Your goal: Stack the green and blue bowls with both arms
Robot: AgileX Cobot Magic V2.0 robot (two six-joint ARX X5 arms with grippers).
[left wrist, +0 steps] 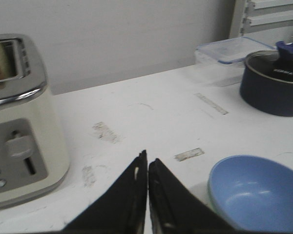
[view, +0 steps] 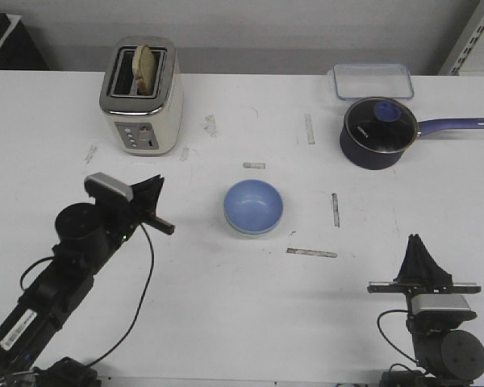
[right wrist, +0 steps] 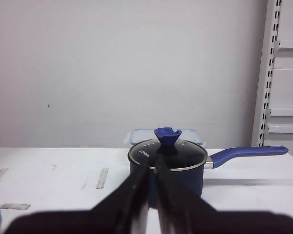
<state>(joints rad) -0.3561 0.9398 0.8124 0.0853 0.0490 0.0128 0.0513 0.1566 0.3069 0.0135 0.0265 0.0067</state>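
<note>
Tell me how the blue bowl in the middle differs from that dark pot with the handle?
The soft periwinkle blue round bowl is open on top; the dark navy saucepan is covered by a glass lid with a blue knob. The bowl has no handle; the saucepan has a long blue one pointing right. The bowl sits nested in a pale green bowl, with only that bowl's rim showing beneath it; the saucepan stands directly on the white table. Both are round and blue-toned.
</note>
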